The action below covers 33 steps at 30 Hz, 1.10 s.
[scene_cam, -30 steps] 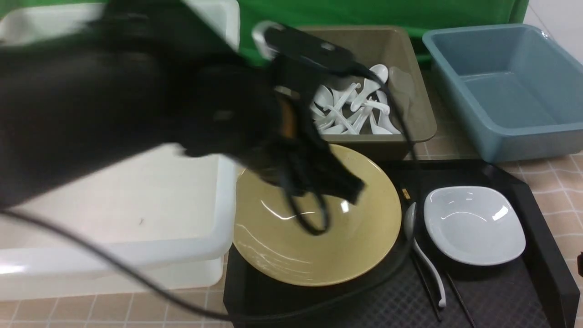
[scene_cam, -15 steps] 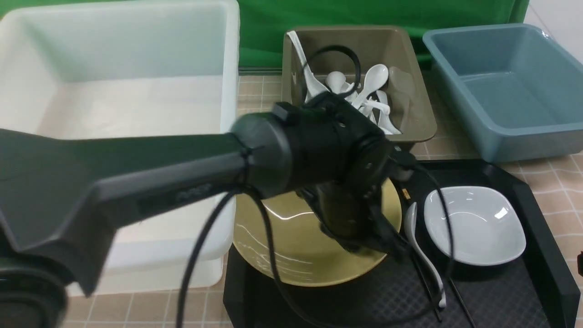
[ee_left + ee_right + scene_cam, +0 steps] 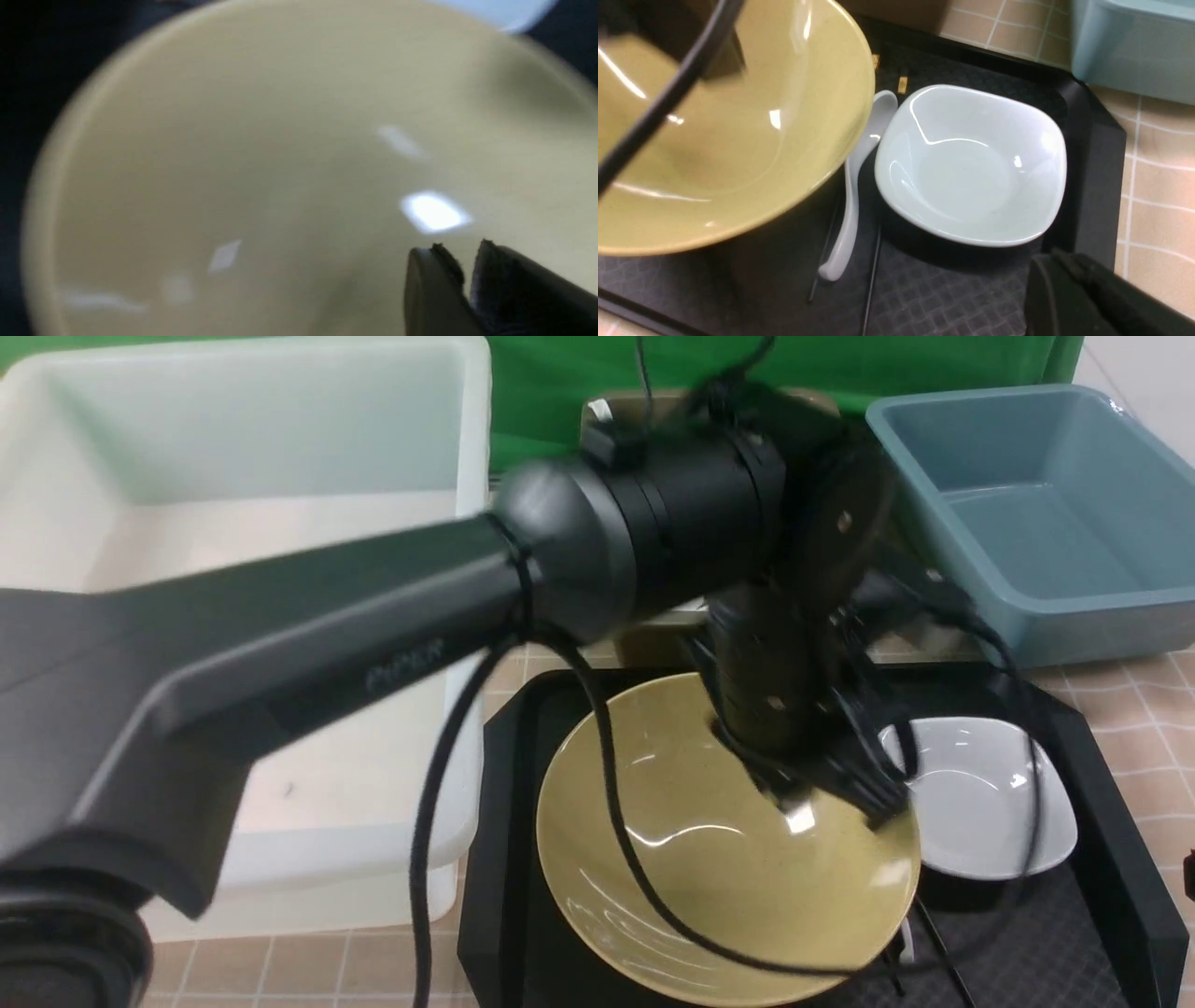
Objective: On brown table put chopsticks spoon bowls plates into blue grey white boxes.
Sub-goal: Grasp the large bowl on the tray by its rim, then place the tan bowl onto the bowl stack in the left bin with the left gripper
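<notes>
Over the yellow bowl (image 3: 709, 868) at centre frame, the left gripper (image 3: 462, 249) is empty with slightly open jaws, and the bowl rests on the tray (image 3: 504, 859). I'd grip it, then swing slowly to the white box (image 3: 280, 551), upper left. The right gripper (image 3: 1059, 270) sits closed and empty, lower right.

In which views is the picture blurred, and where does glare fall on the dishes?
Front view: the left arm is motion-blurred near its tip; glare spots sit on the yellow bowl. Left wrist view: all soft, one bright highlight on that bowl. Right wrist view: sharpest; white bowl and spoon are crisp, with thin reflections.
</notes>
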Available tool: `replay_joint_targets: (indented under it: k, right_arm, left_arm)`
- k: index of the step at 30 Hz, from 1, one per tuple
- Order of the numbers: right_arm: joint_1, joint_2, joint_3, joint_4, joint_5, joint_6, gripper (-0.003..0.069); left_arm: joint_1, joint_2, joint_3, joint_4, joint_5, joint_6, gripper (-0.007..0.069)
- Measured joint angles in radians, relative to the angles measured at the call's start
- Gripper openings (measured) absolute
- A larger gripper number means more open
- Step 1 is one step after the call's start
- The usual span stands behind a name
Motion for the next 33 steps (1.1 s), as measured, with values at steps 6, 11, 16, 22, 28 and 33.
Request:
replay_joint_targets:
  k: [6,11,16,22,28,33]
  right_arm:
    - [0.000,0.000,0.000,0.000,-0.001,0.000,0.0038]
    - [0.000,0.000,0.000,0.000,-0.001,0.000,0.0038]
    - [0.000,0.000,0.000,0.000,-0.001,0.000,0.0038]
    - [0.000,0.000,0.000,0.000,-0.002,0.000,0.0038]
    - [0.000,0.000,0.000,0.000,-0.002,0.000,0.0038]
    - [0.000,0.000,0.000,0.000,-0.002,0.000,0.0038]
  left_arm:
    - [0.085,0.009,-0.004,0.101,0.014,-0.045,0.0400]
    - [0.150,0.063,-0.004,0.099,0.013,-0.070,0.0500]
    - [0.191,0.124,-0.004,0.058,0.015,-0.085,0.0510]
    - [0.192,0.173,-0.004,0.005,0.017,-0.070,0.0465]
    - [0.194,0.164,-0.010,-0.067,0.038,0.005,0.0235]
    - [0.189,0.094,-0.013,-0.102,0.048,0.015,0.0078]
